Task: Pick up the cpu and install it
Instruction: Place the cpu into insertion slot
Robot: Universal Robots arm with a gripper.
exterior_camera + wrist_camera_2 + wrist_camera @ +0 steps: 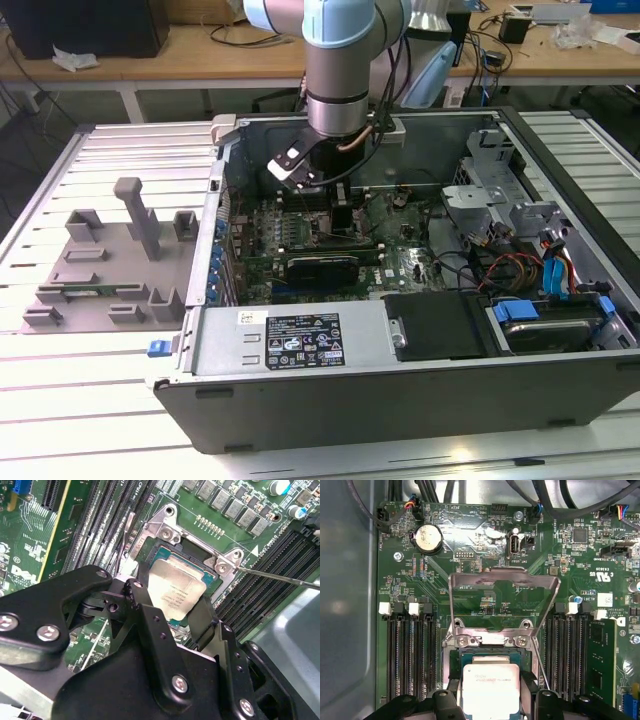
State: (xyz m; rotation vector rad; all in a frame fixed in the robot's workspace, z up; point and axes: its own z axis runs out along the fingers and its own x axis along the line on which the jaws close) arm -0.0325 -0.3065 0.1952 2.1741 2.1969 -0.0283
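The cpu [176, 591] is a flat silver square, and it sits between my gripper's [172, 607] two black fingers [142, 605], which are shut on its sides. It hangs just over the open motherboard socket [167, 532], partly covering the socket's bed. In the first wrist view the cpu [490, 686] lies low over the socket [487, 641], with the gripper [490, 702] around it. The socket's metal load plate [502, 587] stands flipped open beyond it. In the exterior view the gripper [335, 215] reaches down into the open computer case [300, 345] over the motherboard.
Memory slots [410, 655] flank the socket on both sides. The thin socket lever [280, 577] sticks out to one side. A grey fixture plate [100, 270] with blocks lies at the exterior view's left. Drive bays and cables [540, 270] fill the case's right.
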